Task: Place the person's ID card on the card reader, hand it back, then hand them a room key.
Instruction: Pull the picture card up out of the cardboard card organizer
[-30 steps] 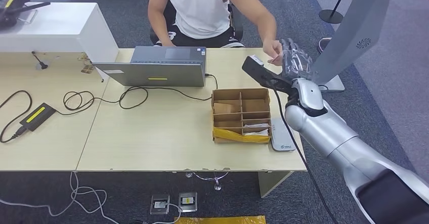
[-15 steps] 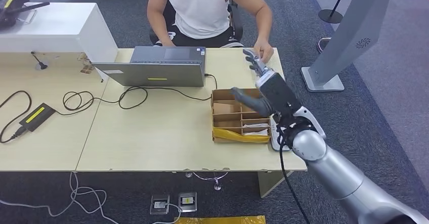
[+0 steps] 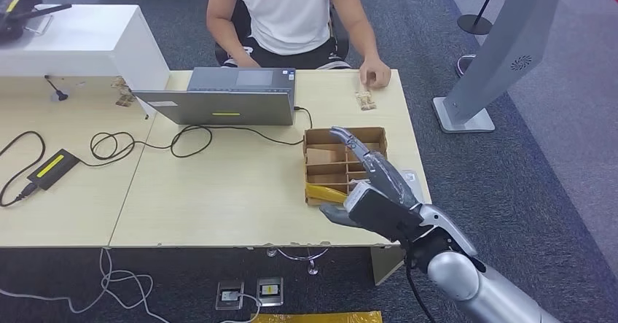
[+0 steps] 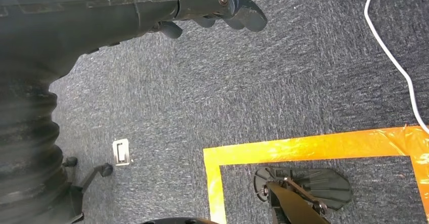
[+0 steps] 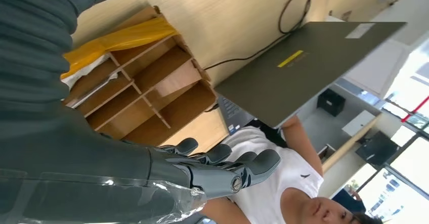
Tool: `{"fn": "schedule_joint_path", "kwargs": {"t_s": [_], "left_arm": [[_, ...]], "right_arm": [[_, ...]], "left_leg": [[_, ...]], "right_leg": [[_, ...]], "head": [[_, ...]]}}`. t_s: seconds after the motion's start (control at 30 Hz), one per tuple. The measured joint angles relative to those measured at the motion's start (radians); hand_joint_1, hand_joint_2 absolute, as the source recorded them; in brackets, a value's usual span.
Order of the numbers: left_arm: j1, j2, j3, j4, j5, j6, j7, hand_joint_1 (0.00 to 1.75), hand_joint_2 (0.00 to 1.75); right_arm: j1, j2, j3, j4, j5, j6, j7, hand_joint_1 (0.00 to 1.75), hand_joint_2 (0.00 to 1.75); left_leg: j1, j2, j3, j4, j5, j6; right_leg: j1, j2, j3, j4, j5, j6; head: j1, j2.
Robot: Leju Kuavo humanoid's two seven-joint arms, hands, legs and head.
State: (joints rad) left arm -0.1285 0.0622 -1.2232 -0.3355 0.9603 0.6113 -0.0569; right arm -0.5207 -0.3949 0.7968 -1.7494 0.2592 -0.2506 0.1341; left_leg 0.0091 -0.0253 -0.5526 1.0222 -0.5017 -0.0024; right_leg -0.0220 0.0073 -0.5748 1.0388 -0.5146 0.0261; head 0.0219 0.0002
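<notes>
— Where is the ID card?
— What is likely the card (image 3: 364, 100) lies far right on the desk, just near of the person's hand (image 3: 376, 74), so the return looks done.
— Next?
— The room key. The right hand (image 3: 372, 188), fingers apart and empty, hovers over the box (image 3: 324, 135) and must reach in.
— Anything the wrist views add?
— White slips (image 5: 87, 78) in a near compartment, possibly keys. The left hand (image 4: 217, 6) hangs over carpet, holding nothing, fingers loose.

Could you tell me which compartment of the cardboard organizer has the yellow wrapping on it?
It is the row of the cardboard organizer nearest the robot, along its front edge, where the yellow wrapping lies; the rows farther back show bare brown cardboard.
</notes>
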Motion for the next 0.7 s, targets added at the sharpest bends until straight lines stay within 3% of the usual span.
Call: {"fn": "schedule_joint_path", "kwargs": {"t_s": [0.07, 0.17, 0.23, 0.47, 0.7], "left_arm": [[-0.001, 0.0, 0.0, 0.0, 0.0, -0.001, 0.0, 0.0, 1.75], [-0.005, -0.001, 0.001, 0.0, -0.002, -0.004, 0.0, 0.0, 1.75], [-0.009, -0.002, 0.001, 0.001, -0.003, -0.004, 0.0, 0.0, 1.75], [-0.014, -0.003, 0.001, 0.002, -0.006, -0.005, 0.003, 0.0, 1.75], [-0.013, -0.003, 0.001, 0.002, -0.014, -0.007, 0.025, 0.0, 1.75]], "right_arm": [[0.005, -0.007, 0.005, 0.001, 0.098, 0.044, 0.066, 0.0, 1.75], [0.004, -0.017, 0.028, 0.018, 0.436, 0.107, 0.21, 0.0, 1.75], [0.006, -0.018, 0.041, 0.038, 0.613, 0.113, 0.244, 0.0, 1.75], [0.007, -0.019, 0.067, 0.065, 0.675, 0.132, 0.269, 0.0, 1.75], [0.007, -0.019, 0.09, 0.156, 0.856, 0.129, 0.327, 0.0, 1.75]], "left_leg": [[0.0, 0.0, 0.0, 0.0, 0.0, 0.0], [0.0, -0.001, -0.001, 0.0, 0.0, 0.0], [0.0, -0.001, -0.001, 0.0, 0.0, 0.0], [0.0, 0.0, -0.001, 0.0, 0.0, 0.0], [0.001, 0.0, -0.001, 0.0, 0.0, 0.0]], "right_leg": [[0.0, 0.0, 0.0, 0.0, 0.0, 0.0], [0.0, -0.001, 0.0, 0.0, 0.0, 0.0], [0.0, -0.001, 0.0, 0.0, 0.0, 0.0], [0.0, 0.0, -0.001, 0.0, 0.0, 0.0], [0.0, 0.0, 0.0, 0.0, 0.0, 0.0]], "head": [[0.0, 0.0], [0.0, 0.0], [0.0, 0.0], [0.0, 0.0], [0.0, 0.0]]}}
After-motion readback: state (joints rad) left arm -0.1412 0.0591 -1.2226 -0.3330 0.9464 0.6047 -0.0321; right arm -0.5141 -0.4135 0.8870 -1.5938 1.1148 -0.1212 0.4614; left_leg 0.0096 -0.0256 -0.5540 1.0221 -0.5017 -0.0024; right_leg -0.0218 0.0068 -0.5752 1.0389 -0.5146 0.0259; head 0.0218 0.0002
